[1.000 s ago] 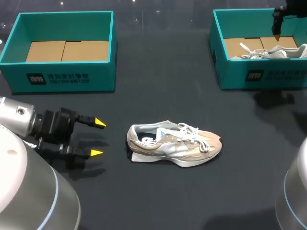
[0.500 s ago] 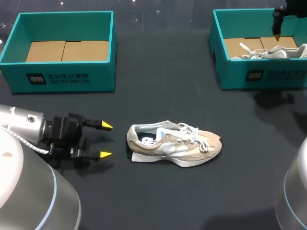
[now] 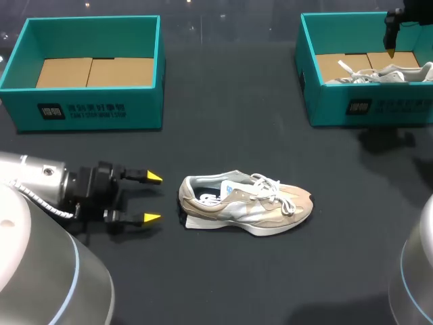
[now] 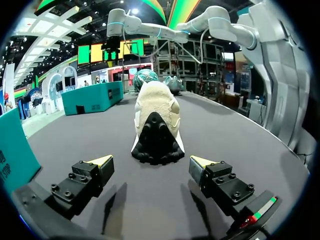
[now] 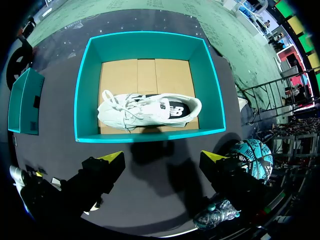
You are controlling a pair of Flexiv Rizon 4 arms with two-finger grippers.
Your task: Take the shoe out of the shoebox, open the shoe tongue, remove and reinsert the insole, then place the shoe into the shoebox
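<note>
Your left gripper (image 3: 153, 198) gapes, nine o'clock of the beige laced sneaker (image 3: 247, 203). Your right gripper (image 5: 163, 157) gapes above the teal cardboard shoebox (image 5: 150, 35).

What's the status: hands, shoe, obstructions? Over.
Left hand open, just short of heel of shoe, nothing between. Right hand open above shoebox holding second shoe.
</note>
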